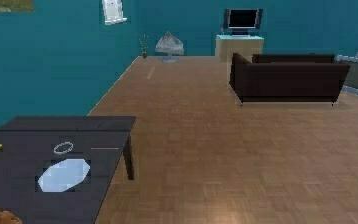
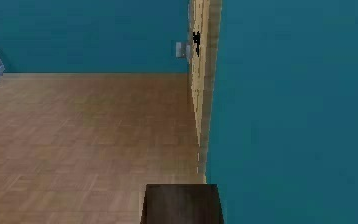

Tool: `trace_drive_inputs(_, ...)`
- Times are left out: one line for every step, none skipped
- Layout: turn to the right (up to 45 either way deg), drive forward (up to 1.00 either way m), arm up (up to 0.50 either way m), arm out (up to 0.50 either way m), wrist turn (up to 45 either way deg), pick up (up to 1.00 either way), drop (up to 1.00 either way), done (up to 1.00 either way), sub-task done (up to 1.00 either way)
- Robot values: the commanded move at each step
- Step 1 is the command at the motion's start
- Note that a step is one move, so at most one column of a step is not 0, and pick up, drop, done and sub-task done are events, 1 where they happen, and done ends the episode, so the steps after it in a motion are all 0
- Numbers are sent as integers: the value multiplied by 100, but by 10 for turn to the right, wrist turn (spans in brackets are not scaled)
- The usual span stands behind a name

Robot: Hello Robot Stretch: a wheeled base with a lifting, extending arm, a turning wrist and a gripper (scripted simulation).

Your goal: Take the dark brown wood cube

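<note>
can't really tell where the dark brown wood cube is, and can't tell the gripper state either
closest match is a dark brown boxy shape point(image 2: 182, 205) at the arm side view's near edge; forward view has a dark table point(image 1: 99, 135) near left with a pale plate point(image 1: 65, 175) on it, dark sofa point(image 1: 287, 78) and TV point(image 1: 243, 20) far right
</note>
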Motion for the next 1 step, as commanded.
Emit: trace_drive_inputs(0,0,0,0,0,0,0,100,0)
